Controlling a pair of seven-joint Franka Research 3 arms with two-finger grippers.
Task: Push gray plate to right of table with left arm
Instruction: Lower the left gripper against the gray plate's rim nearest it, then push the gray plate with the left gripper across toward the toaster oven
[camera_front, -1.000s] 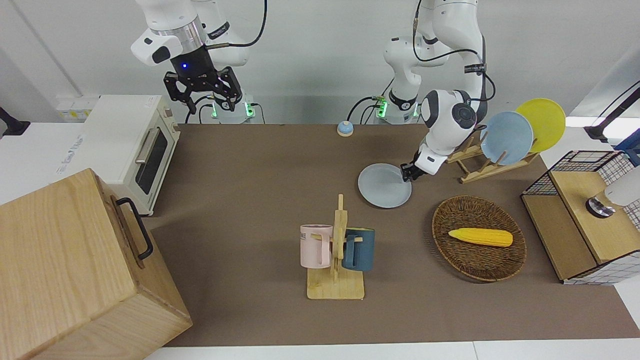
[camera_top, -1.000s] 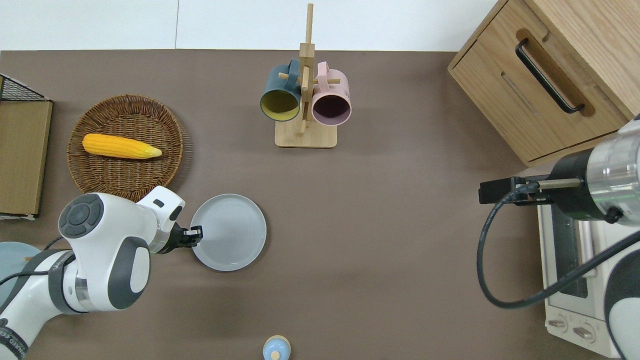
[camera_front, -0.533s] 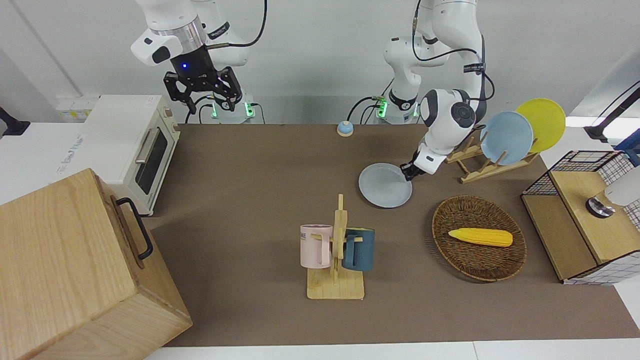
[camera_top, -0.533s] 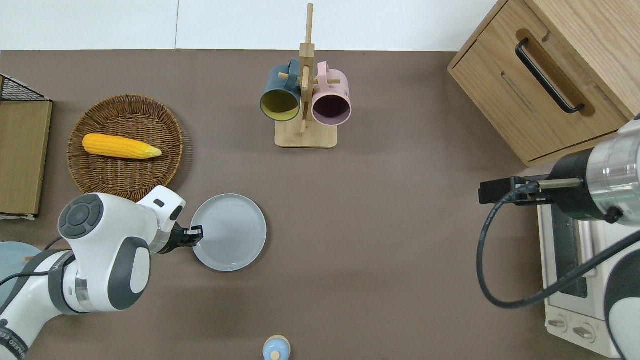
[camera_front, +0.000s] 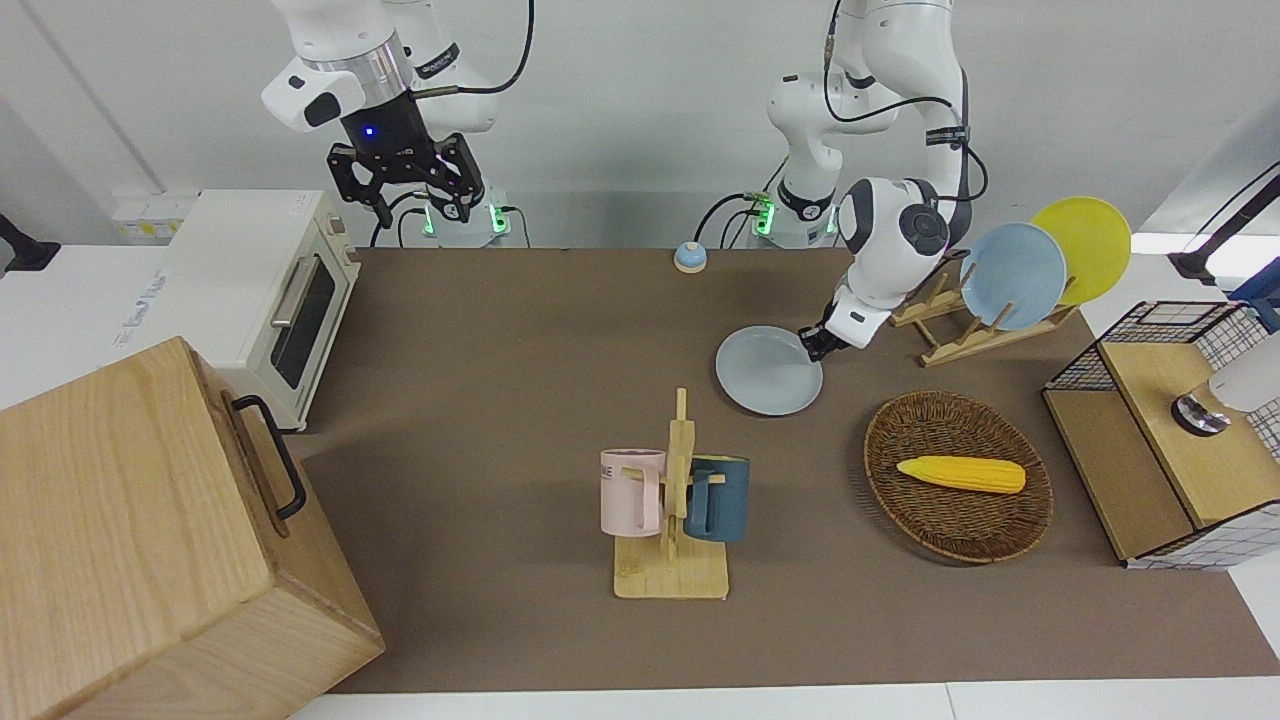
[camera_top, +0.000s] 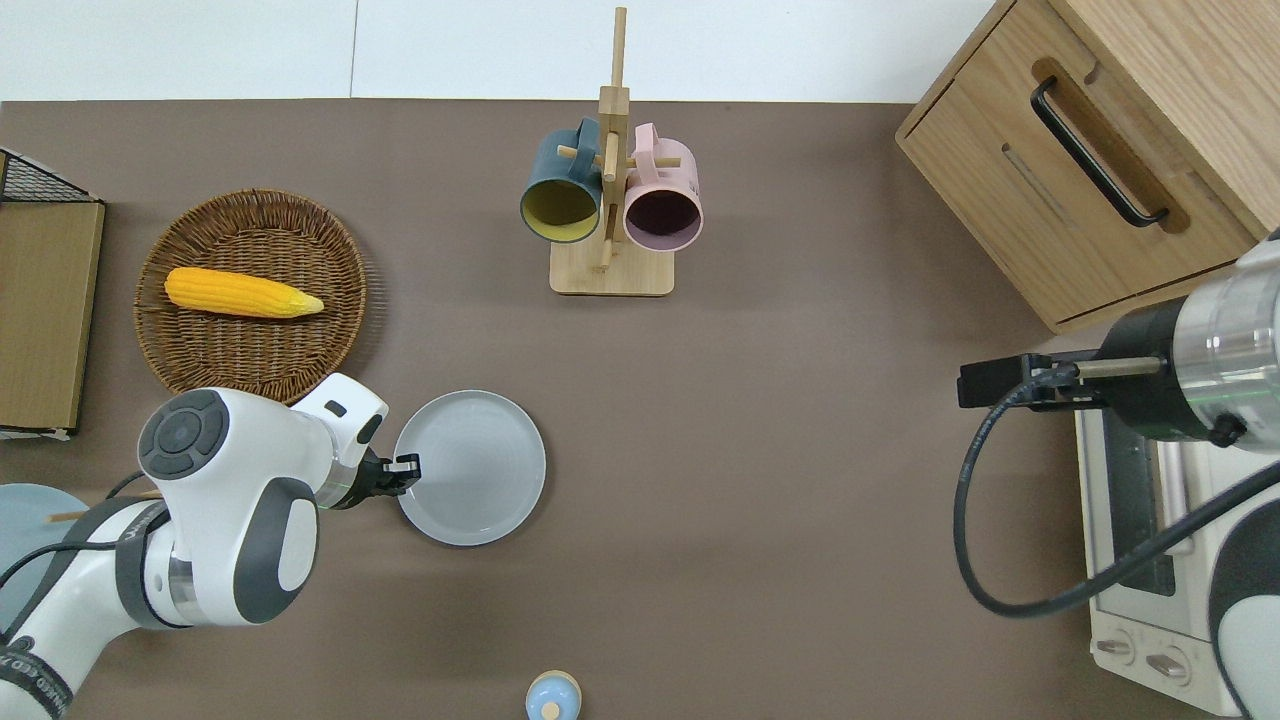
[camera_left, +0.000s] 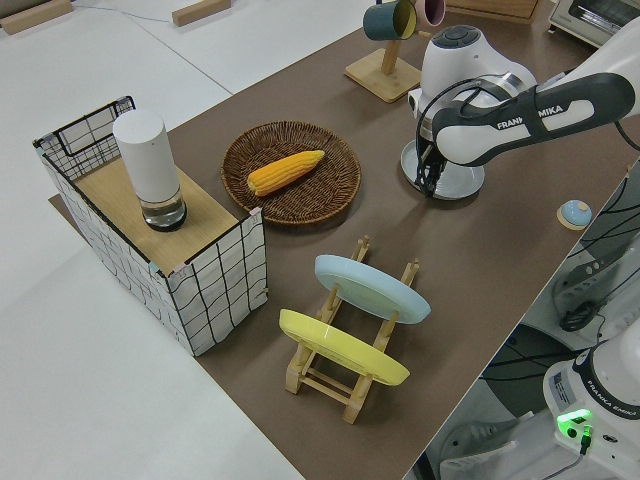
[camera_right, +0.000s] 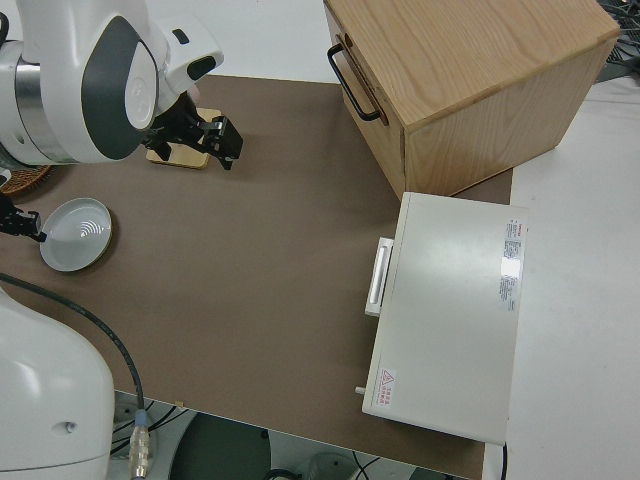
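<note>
The gray plate (camera_front: 768, 370) (camera_top: 470, 467) (camera_right: 75, 233) lies flat on the brown table (camera_front: 500, 330), nearer to the robots than the mug rack. My left gripper (camera_front: 812, 345) (camera_top: 405, 470) (camera_left: 428, 185) is down at table height, shut, and touches the plate's rim on the side toward the left arm's end. The white left arm (camera_top: 230, 510) stretches out low over the table. My right gripper (camera_front: 422, 208) is parked, open and holding nothing.
A mug rack (camera_front: 672, 500) with a pink and a blue mug stands farther from the robots. Toward the left arm's end are a wicker basket (camera_front: 900, 420) with corn and a plate rack (camera_front: 950, 335). A toaster oven (camera_front: 270, 290) and wooden cabinet (camera_front: 150, 540) are at the right arm's end.
The left gripper and the gray plate have slid together a little toward the right arm's end of the table. The right arm has not moved.
</note>
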